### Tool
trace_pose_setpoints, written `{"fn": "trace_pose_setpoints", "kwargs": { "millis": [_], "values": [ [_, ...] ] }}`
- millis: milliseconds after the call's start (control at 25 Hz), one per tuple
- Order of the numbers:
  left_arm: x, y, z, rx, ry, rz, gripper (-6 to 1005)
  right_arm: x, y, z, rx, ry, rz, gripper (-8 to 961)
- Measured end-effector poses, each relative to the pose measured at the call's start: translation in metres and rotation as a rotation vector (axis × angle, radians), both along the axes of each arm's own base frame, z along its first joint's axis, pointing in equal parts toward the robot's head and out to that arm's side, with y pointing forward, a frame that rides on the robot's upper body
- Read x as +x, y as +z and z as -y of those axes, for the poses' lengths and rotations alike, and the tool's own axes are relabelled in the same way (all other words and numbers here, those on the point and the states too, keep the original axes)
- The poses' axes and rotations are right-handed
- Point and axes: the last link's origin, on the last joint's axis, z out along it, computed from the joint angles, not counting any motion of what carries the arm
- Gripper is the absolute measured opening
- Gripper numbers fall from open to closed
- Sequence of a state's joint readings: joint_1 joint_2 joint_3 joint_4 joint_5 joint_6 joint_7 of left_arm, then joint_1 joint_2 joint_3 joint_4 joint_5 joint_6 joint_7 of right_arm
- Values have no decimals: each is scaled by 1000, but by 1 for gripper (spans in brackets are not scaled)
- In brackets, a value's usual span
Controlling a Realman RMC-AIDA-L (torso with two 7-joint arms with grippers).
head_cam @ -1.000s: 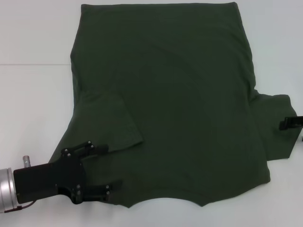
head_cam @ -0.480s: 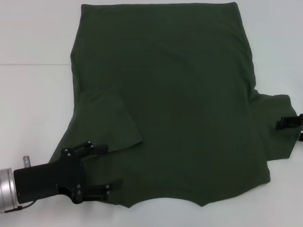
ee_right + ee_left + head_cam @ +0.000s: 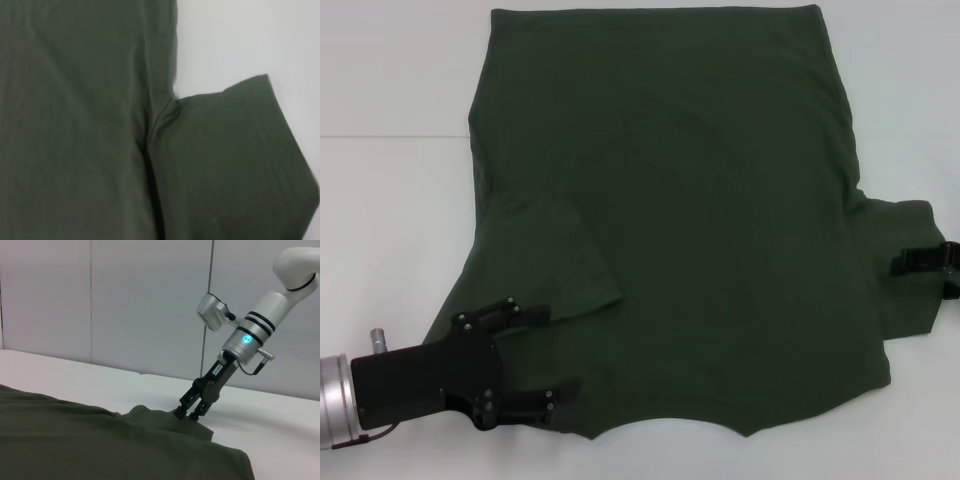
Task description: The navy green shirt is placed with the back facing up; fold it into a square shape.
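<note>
The navy green shirt (image 3: pixel 700 220) lies flat on the white table (image 3: pixel 390 220), neck edge toward me. Its left sleeve (image 3: pixel 555 265) is folded in over the body. Its right sleeve (image 3: pixel 905 310) still sticks out sideways and also shows in the right wrist view (image 3: pixel 225 160). My left gripper (image 3: pixel 548 355) hovers open above the near left shoulder of the shirt, fingers spread wide. My right gripper (image 3: pixel 920 268) is over the right sleeve. The left wrist view shows the right gripper (image 3: pixel 188 415) tilted, fingers a little apart, tips on the sleeve cloth.
White table surface surrounds the shirt on the left, right and near side. A seam line in the table (image 3: pixel 390 136) runs at the far left. A grey wall (image 3: pixel 125 300) stands behind the table.
My right gripper has moved left, further in over the right sleeve. The left gripper and the shirt have not moved.
</note>
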State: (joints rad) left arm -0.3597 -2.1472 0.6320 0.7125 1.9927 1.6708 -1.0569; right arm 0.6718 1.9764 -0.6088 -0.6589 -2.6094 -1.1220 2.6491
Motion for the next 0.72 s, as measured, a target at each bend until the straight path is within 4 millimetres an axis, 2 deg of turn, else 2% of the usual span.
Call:
{"fn": "trace_pose_setpoints", "kwargs": {
  "millis": [720],
  "values": [
    [1, -1, -1, -2, 3, 4, 937, -22, -11, -11, -33, 53, -9, 925]
  ]
}}
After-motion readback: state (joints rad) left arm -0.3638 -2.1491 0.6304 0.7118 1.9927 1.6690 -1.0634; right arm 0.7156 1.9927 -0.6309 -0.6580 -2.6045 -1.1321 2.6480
